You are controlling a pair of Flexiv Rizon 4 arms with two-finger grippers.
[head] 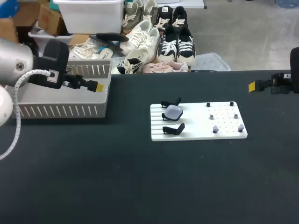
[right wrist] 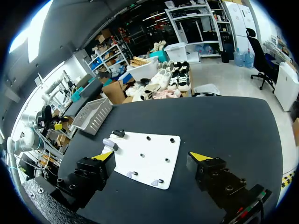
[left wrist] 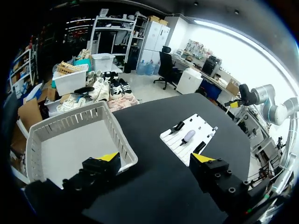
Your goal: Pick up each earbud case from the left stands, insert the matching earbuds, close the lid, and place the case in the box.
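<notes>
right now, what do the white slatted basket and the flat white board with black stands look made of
White slatted basket: likely moulded plastic, matte, with even slotted walls.
Flat white board: smooth rigid sheet with regular holes; plastic or painted, unclear which.

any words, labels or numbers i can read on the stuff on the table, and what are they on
None can be read.
The white board, the earbud case, the basket, the left tool and the right tool show no print in any view.

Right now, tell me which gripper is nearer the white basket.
Left. The left gripper hangs over an edge of the basket; the right gripper is far off, past the white board.
</notes>
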